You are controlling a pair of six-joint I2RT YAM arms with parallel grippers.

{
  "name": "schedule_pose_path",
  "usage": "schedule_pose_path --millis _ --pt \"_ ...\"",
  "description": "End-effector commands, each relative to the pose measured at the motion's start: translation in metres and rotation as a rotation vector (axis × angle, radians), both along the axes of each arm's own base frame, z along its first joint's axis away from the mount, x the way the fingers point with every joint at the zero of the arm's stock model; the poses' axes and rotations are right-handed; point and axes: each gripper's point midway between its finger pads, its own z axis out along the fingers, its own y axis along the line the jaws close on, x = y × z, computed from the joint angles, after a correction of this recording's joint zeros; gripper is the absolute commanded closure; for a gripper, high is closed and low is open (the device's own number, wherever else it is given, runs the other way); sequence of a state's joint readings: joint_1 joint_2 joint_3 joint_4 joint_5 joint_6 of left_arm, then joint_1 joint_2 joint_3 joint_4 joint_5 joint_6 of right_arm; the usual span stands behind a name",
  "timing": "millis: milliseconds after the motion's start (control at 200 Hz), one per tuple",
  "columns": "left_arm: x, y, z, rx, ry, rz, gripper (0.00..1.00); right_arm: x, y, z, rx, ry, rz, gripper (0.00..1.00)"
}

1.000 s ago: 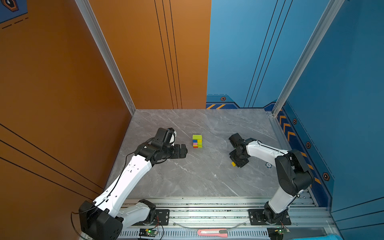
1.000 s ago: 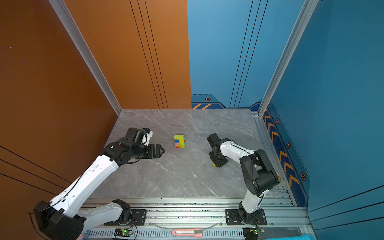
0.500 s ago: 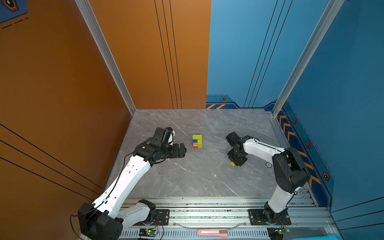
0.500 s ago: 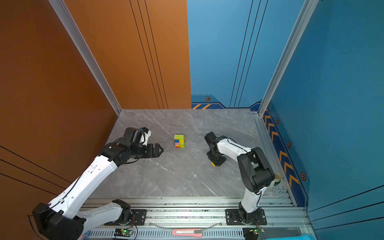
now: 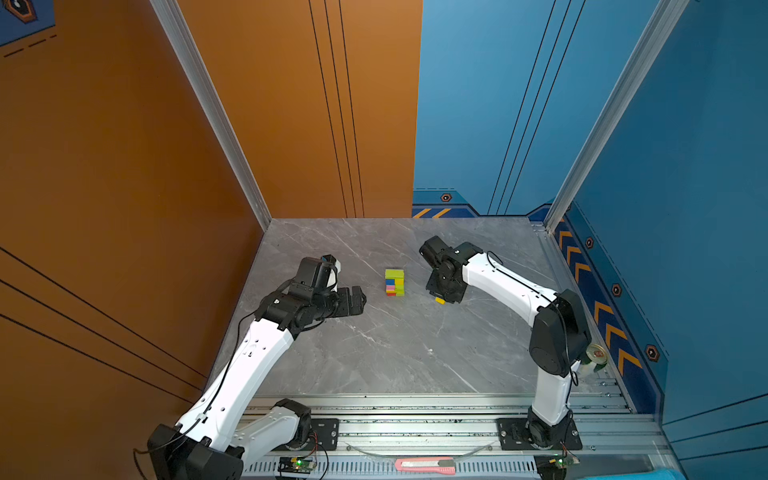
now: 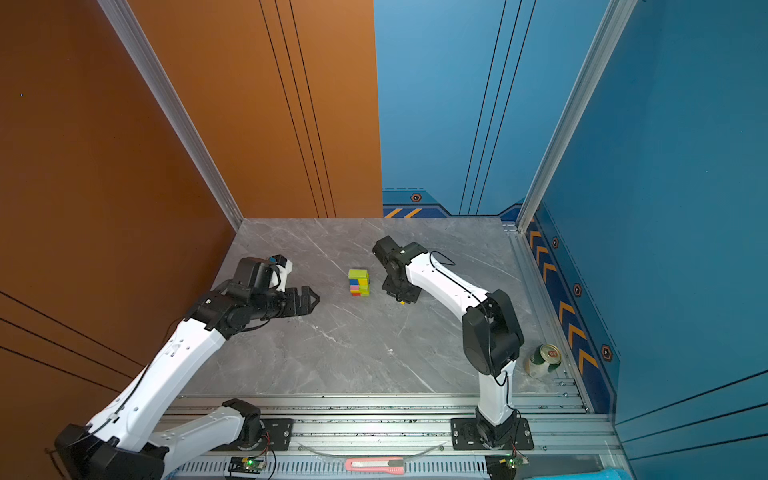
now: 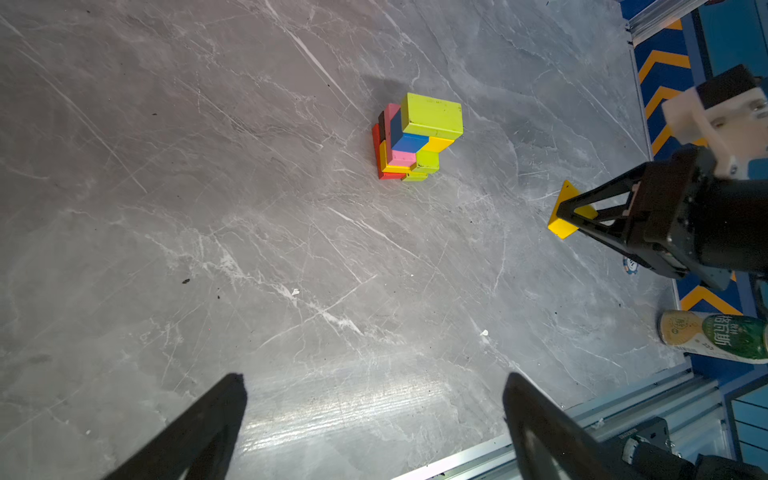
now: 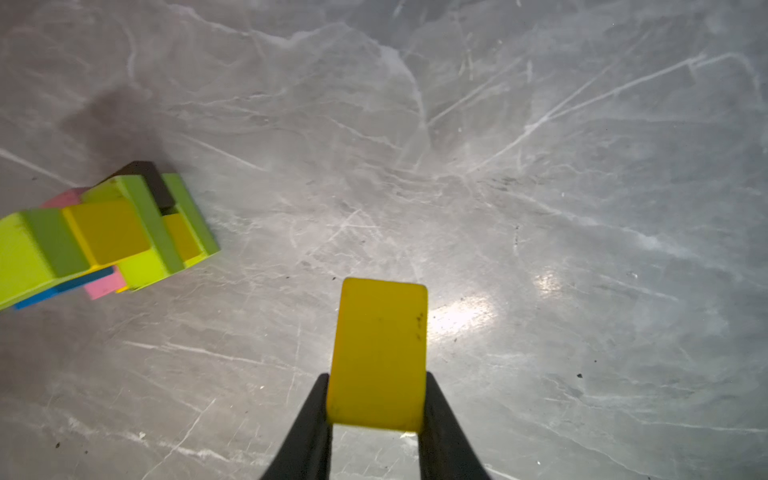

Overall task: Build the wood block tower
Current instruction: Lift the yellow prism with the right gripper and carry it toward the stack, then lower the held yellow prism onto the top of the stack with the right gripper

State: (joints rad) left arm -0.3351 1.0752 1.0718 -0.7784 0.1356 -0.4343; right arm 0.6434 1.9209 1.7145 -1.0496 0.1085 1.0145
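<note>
Tower (image 8: pixel 104 237) partly outside right wrist view

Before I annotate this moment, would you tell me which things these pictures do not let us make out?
The yellow block: in both top views the right hand covers all but a corner.
The tower: right wrist view, cut off by the picture's edge and blurred.
The blue disc: left wrist view, mostly behind the right hand.
The can: in a top view, partly behind the right arm.

Top views high, facing down; wrist views close, sharing tower (image 7: pixel 415 137)
</note>
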Motion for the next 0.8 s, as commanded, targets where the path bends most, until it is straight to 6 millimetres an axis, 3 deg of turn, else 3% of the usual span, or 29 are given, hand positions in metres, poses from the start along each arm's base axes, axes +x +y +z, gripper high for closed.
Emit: schedule_pose_path --millis 0,150,175,310,461,796 --pt "-0.006 0.007 -0.004 0.005 0.019 0.016 0.02 0.001 0.006 0.014 -0.072 0.011 0.103 0.7" --pt "-0.004 0.013 -0.002 0.01 0.013 0.035 0.02 0.014 0.032 0.037 -0.061 -0.027 0.181 0.69" --pt "-0.004 0.014 -0.001 0.012 0.013 0.036 0.02 0.019 0.035 0.03 -0.075 -0.014 0.192 0.69" --pt "0.0 0.02 0.003 0.014 0.007 0.049 0.02 0.024 0.069 0.042 -0.054 -0.04 0.297 0.69" --pt "0.004 0.025 0.005 0.013 0.004 0.065 0.02 0.035 0.1 0.043 0.007 -0.062 0.422 0.69" --pt "0.014 0.032 0.011 0.011 0.003 0.087 0.02 0.058 0.116 0.04 0.054 -0.114 0.486 0.67"
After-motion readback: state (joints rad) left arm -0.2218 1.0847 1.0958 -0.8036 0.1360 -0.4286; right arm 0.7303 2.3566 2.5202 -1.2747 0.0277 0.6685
